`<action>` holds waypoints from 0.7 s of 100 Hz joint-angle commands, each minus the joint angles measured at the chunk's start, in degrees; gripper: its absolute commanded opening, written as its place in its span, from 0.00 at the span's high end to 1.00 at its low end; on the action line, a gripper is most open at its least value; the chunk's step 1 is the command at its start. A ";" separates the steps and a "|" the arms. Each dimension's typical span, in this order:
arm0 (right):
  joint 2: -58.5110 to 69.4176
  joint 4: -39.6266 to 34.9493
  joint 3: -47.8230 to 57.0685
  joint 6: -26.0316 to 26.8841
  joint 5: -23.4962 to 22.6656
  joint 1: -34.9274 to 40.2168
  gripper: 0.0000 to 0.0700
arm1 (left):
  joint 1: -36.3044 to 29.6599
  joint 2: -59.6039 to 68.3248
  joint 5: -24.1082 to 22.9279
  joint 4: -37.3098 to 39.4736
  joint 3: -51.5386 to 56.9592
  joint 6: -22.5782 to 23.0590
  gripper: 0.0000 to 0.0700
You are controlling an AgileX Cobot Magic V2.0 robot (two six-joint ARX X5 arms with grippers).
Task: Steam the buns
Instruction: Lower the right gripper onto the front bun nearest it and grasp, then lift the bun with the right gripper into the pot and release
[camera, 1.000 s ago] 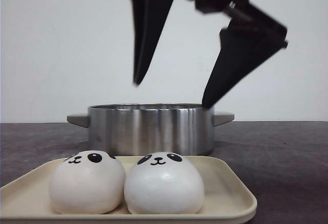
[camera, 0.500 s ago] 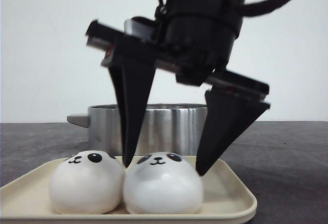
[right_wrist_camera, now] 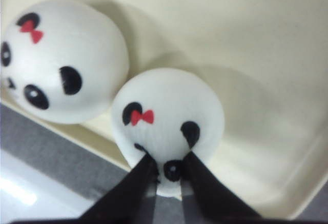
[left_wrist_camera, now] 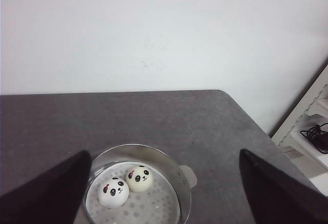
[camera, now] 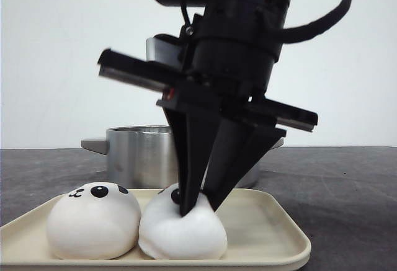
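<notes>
Two buns [camera: 93,221] sit on the tray [camera: 273,227] — the right gripper [camera: 195,199] pinches the one nearer the pot [camera: 139,153]. Two more [left_wrist_camera: 125,185] lie inside it — the left gripper's fingers [left_wrist_camera: 46,193] are spread wide.

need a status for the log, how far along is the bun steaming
About halfway. Done: two buns already sit in the steamer pot. In hand: the right gripper is pinching one bun on the tray. Left: that bun and its neighbour. The left gripper is open above the pot.
</notes>
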 commanded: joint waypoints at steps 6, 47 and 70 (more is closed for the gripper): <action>2.51 0.70 0.50 -0.94 3.48 0.66 0.99 | -0.59 0.33 -0.15 0.39 0.85 0.79 0.22; -9.92 -2.69 23.74 -8.79 13.64 0.31 0.99 | -1.03 0.50 -0.17 0.26 0.85 1.44 0.22; -4.24 -3.45 33.46 -15.15 11.32 -11.61 0.99 | -1.01 0.74 -0.17 0.28 0.85 1.44 0.22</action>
